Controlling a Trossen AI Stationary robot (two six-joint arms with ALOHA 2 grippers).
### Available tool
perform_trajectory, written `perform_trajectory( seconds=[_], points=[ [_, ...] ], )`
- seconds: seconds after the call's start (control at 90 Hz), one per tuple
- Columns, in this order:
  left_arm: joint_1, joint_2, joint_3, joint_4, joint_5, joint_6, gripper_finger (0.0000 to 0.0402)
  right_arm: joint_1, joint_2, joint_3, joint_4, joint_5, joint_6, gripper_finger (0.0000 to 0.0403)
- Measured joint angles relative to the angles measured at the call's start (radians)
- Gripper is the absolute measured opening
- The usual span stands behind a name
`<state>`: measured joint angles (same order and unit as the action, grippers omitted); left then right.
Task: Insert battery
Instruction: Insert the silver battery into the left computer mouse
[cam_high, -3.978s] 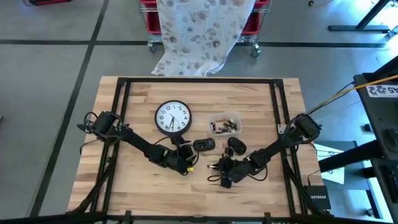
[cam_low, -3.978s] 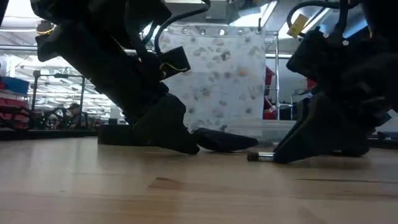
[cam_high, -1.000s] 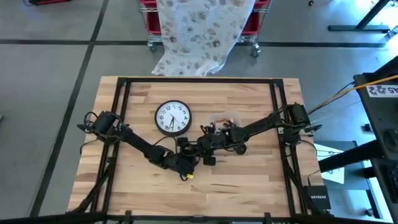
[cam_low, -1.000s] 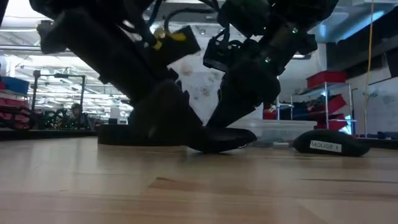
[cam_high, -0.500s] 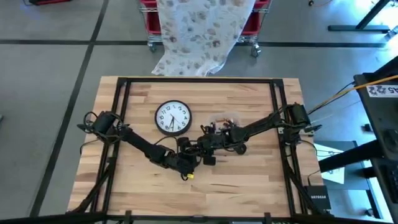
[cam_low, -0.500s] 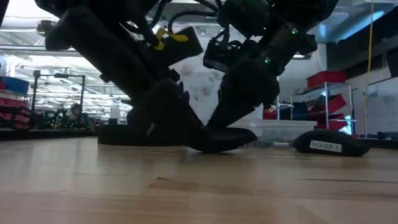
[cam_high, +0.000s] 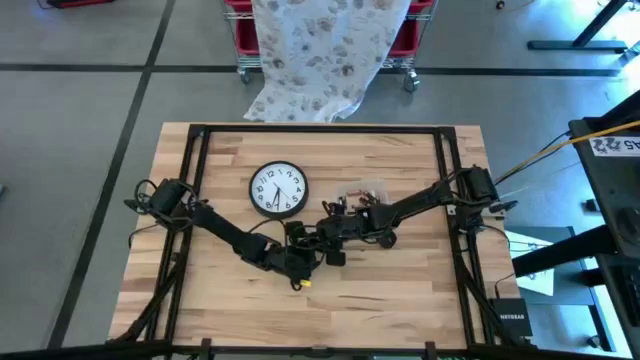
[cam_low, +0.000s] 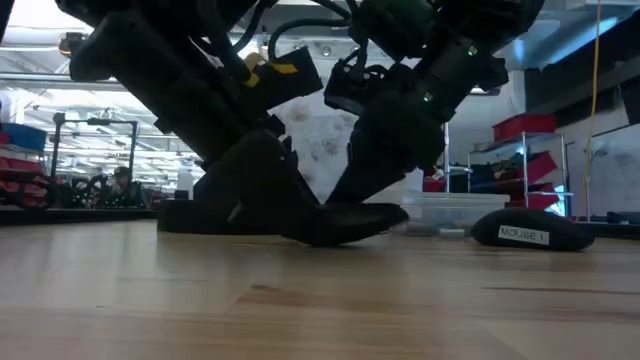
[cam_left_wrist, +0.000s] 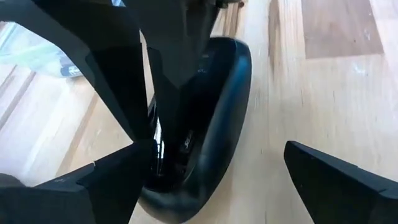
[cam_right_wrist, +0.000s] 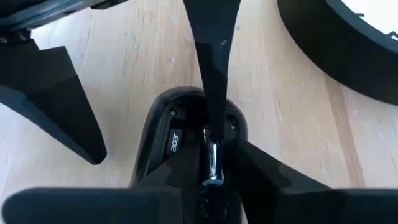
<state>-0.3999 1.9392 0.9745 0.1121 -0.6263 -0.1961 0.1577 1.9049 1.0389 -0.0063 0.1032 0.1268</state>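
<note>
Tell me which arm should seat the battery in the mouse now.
Right. The right gripper already holds the battery over the mouse compartment; the left gripper, open, has one finger in it.

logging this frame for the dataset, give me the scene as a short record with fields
task object: black computer mouse, right way up, battery bay open
battery: silver cell, held over the bay
right gripper: shut on the battery, at the mouse
left gripper: open, one finger in the bay, the other beside the mouse
nearby: wall clock, clear tray of batteries, mouse lid labelled MOUSE 1
surface: wooden table
</note>
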Motion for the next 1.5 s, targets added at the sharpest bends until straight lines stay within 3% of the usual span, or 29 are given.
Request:
perform_trajectory(
  seconds=[0.7, 1.156, 1.4, 1.5],
  points=[
    [0.000, 0.000, 0.000, -0.023, 0.013, -0.013, 0.0354, 0.012, -0.003, 0.002, 0.003, 0.000, -0.003, 0.0080],
    [-0.001, 0.000, -0.002, -0.027, 0.011, -0.014, 0.0354, 0.046, -0.004, 0.092, -0.163, 0.040, -0.020, 0.0079],
    [-0.002, 0.000, -0.002, -0.025, 0.010, -0.014, 0.0354, 0.046, -0.006, 0.094, -0.199, 0.044, 0.005, 0.0015],
    [-0.001, 0.000, -0.002, -0.026, 0.008, -0.014, 0.0354, 0.046, -0.008, 0.095, -0.196, 0.045, 0.018, 0.0009]
  ],
)
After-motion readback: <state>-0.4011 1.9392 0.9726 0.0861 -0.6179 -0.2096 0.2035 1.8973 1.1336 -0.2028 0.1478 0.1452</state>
